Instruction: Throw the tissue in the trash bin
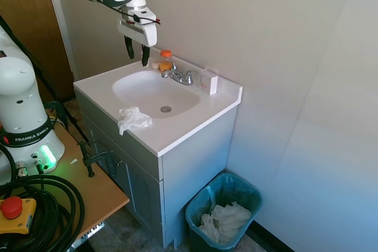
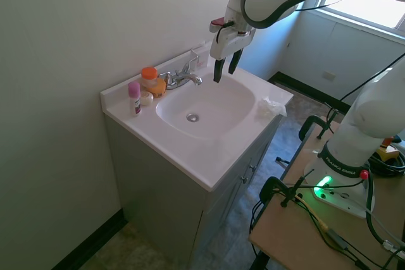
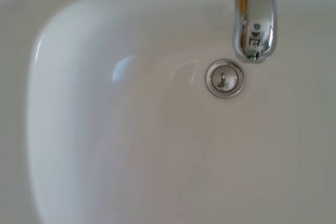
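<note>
In the first exterior view, one white robot arm is reaching in from the upper left, and its hand (image 1: 137, 52) is hanging high above the sink basin (image 1: 155, 92) with its two dark fingers apart and nothing between them. One tissue (image 1: 133, 118), a crumpled white wad, is lying on the front edge of the white table (image 1: 201, 116), just beside the basin and well apart from the hand, so a grasp is likely not yet begun. One teal trash bin (image 1: 223, 215) with a thin liner is standing on the floor beside the cabinet, open at the top and already holding crumpled white paper, placed where something carried off the table's end could drop in. One faucet (image 1: 180, 75), one orange-capped bottle (image 1: 166, 60) and one small white box (image 1: 212, 82) are sitting along the back edge. In the second exterior view, from the opposite side, the hand is hanging over the basin near the faucet, fingers parted and empty; the tissue is resting at the far front corner, and one pink-capped bottle (image 2: 134, 97) is standing by the orange one. The bin is out of sight here. In the wrist view, the basin, one drain (image 3: 224, 78), the faucet spout and parts of the items on the back edge are showing, so the camera is facing straight down into the sink, not at the tissue.
</note>
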Robot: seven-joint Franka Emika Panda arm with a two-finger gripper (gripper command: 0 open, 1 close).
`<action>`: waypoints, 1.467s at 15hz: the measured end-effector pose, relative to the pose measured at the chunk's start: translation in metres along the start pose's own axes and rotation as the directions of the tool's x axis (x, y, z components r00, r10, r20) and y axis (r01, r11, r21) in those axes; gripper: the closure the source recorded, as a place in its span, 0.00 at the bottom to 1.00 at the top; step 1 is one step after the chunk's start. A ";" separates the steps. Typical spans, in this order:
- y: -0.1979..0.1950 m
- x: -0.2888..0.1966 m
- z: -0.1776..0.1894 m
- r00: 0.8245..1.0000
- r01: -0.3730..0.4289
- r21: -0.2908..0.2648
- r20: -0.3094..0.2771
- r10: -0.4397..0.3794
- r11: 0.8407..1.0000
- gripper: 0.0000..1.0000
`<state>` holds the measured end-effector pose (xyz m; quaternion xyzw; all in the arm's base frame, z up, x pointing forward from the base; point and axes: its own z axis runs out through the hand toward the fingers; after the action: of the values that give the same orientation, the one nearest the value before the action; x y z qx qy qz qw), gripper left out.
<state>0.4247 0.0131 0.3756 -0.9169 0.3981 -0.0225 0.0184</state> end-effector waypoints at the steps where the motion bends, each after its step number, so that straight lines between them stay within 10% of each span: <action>1: 0.000 0.000 0.001 1.000 -0.002 -0.002 0.000 0.002 1.000 0.00; 14: 0.133 0.027 0.034 0.981 -0.191 -0.161 -0.060 0.183 0.968 0.00; 22: 0.149 0.032 0.085 0.986 -0.157 -0.278 0.016 0.168 0.948 0.00</action>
<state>0.3422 -0.1106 0.2836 -0.8748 0.4711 0.0527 -0.1000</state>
